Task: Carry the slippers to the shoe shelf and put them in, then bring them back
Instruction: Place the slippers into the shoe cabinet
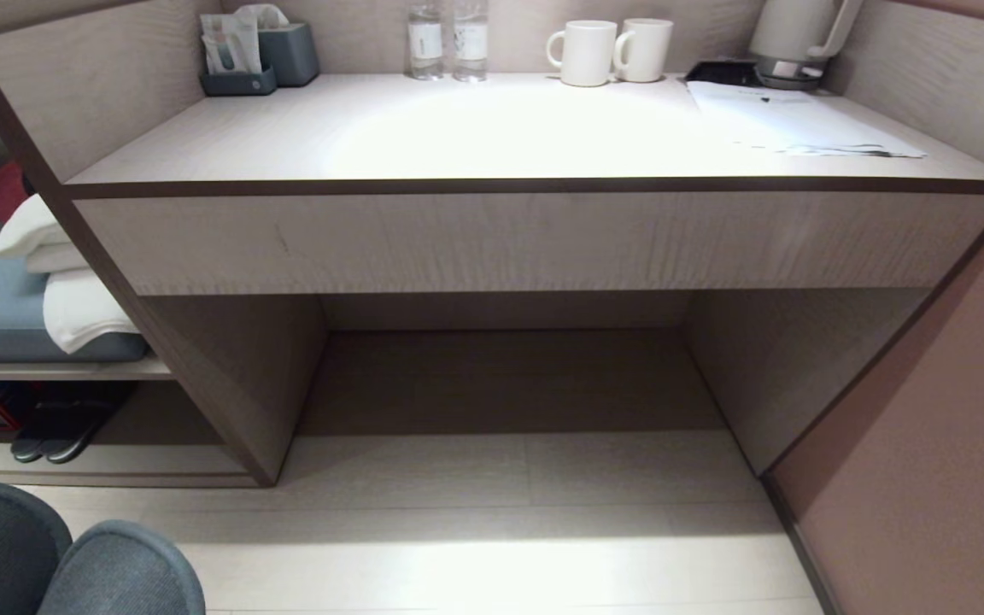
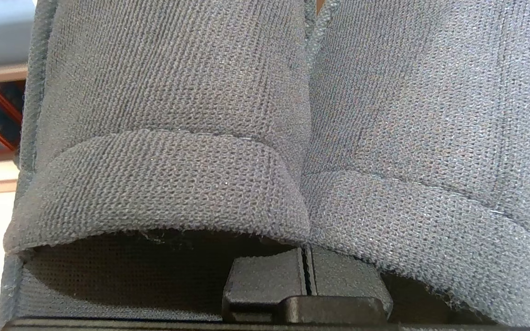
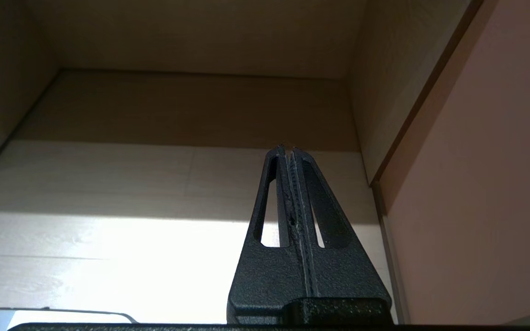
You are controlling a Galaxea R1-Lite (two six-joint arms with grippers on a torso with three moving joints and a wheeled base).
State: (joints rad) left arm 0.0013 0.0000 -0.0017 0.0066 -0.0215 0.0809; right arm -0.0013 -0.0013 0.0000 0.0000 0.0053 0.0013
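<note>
The left gripper (image 2: 305,271) is clamped on the slippers (image 1: 65,555), held side by side low at the robot's left, before the desk (image 1: 509,171). The right gripper (image 3: 287,149), fingers pressed together (empty), hangs above the floor (image 3: 108,257). The shoe shelf (image 1: 116,465) sits left, holding another dark pair (image 1: 61,431).

A pale wood-grain desk (image 1: 509,137) fills a niche, with an open knee recess (image 1: 500,376) below. The floor (image 1: 492,530) is light plank. A pinkish wall (image 1: 936,444) stands right. Overhead light falls brightly on the desktop.
</note>
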